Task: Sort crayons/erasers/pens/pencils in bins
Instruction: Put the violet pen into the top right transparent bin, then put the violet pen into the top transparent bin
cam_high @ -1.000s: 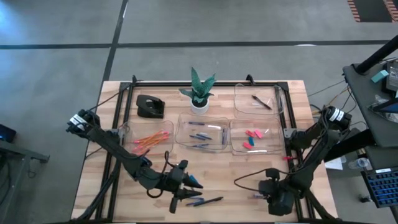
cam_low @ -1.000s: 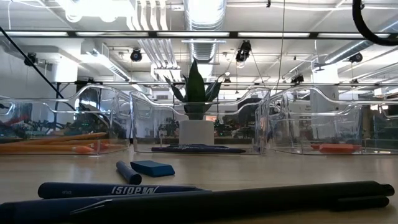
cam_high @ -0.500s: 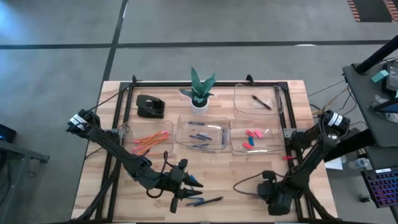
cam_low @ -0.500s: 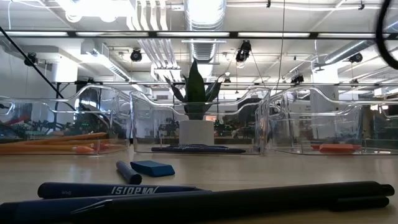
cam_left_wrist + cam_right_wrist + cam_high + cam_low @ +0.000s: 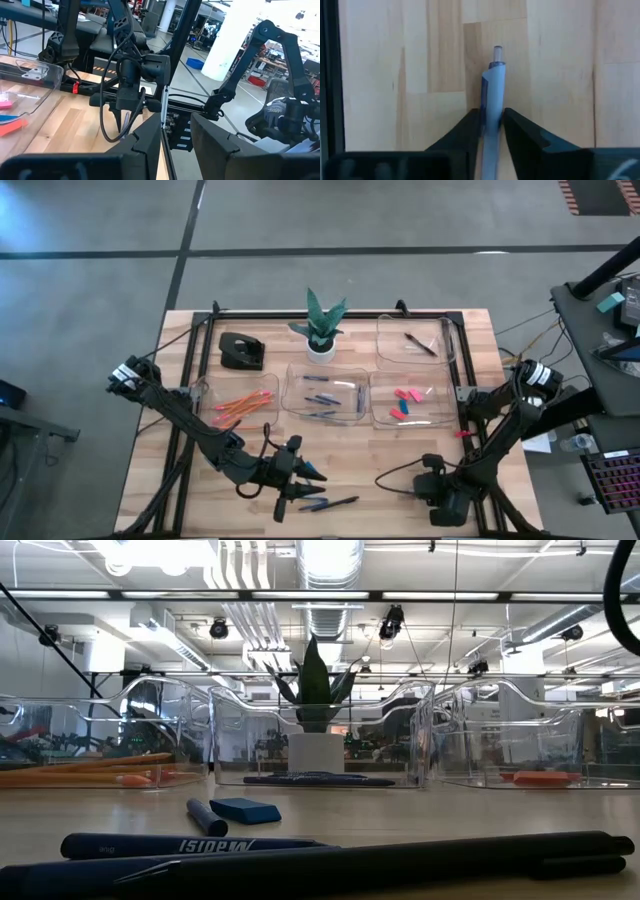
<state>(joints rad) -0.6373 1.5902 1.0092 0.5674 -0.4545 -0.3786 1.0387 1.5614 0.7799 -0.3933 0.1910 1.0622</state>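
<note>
Right gripper (image 5: 491,131) is still closing on a blue pen (image 5: 492,95) on the table's near right; left gripper (image 5: 175,135), part-spread, hovers empty; grasp step, next lift toward far-right bin (image 5: 385,330).

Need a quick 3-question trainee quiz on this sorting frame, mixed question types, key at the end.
1. True or false: the orange pencils lie in the leftmost bin.
2. Pick one. The right gripper, low at the table's front right, has its fingers closing on either side of: A) a pink eraser, B) a blue pen, C) a crayon.
3. Short answer: what lies in the rear right bin?

Key: 1 true. 2 B. 3 a single dark pen.
</note>
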